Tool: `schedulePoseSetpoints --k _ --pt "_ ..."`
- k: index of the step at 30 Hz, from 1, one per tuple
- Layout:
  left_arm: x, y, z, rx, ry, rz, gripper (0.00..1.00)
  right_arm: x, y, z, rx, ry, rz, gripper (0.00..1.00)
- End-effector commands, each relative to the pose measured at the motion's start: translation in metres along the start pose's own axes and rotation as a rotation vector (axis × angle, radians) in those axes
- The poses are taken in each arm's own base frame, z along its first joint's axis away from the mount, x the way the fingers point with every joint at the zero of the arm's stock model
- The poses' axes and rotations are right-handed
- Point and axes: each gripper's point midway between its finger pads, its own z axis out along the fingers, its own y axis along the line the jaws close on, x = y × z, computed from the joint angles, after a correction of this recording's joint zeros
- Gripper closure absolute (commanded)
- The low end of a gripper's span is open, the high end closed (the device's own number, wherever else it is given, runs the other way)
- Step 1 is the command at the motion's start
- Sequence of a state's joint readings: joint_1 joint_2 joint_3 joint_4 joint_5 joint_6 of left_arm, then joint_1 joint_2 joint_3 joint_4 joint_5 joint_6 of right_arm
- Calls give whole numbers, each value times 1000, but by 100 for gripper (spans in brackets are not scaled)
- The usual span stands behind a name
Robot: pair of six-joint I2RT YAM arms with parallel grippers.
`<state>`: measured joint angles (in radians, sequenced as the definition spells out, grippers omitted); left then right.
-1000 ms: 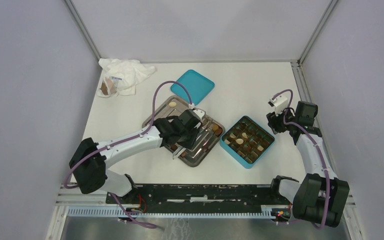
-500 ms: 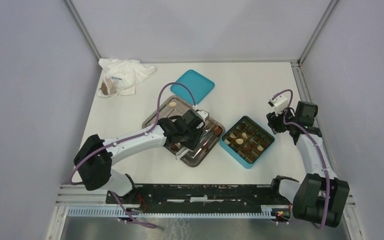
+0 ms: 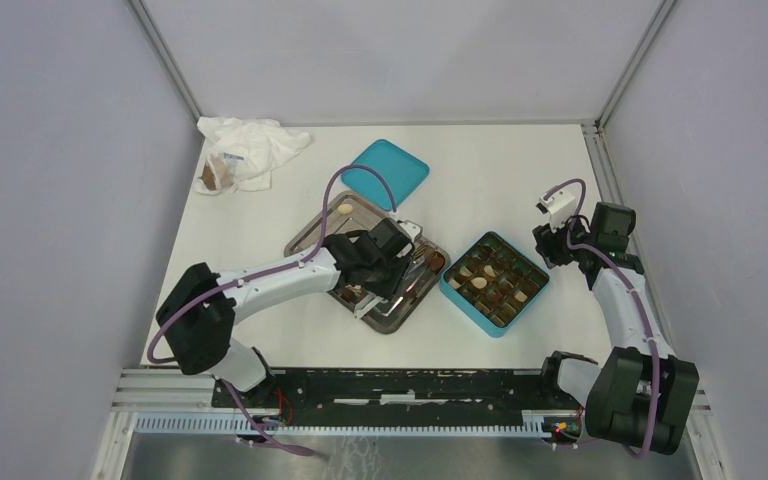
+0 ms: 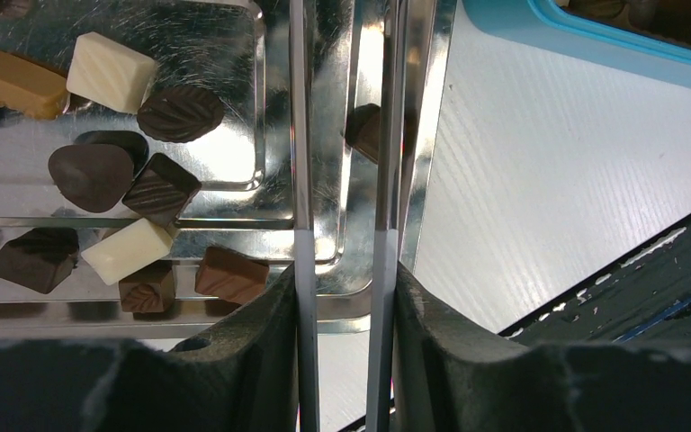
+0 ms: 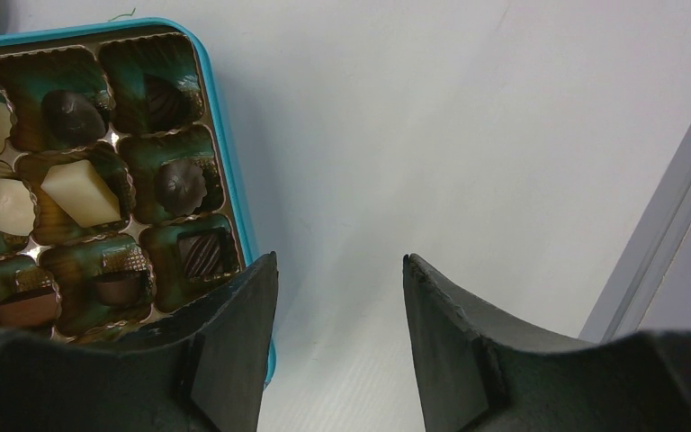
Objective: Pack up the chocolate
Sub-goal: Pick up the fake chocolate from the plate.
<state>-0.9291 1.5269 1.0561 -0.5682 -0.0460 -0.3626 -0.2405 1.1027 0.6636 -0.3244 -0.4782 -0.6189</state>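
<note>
Keep the squeeze gentle and lift straight up before swinging to the teal box [image 3: 468,308] at 3 o'clock of the steel tray [image 3: 305,235], since the left gripper [image 4: 342,297], stretched low over the tray, clenches metal tongs [image 4: 300,180] that are spread open and pinch no chocolate yet, while the right gripper [image 5: 340,297] hangs released and empty at the box's 3 o'clock.

2 white arms [image 3: 270,284], black joints [image 3: 200,330], looping purple cables [image 3: 363,168].
</note>
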Motion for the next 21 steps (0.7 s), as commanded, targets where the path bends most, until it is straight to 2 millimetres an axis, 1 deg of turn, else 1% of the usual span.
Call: schedulePoseSetpoints --k 1,21 --pt "-27 -11 -6 39 -78 66 58 -15 -8 -4 14 -40 -30 41" --pt "-25 -4 -1 -8 -49 72 57 -16 -8 -4 16 -43 -33 41"
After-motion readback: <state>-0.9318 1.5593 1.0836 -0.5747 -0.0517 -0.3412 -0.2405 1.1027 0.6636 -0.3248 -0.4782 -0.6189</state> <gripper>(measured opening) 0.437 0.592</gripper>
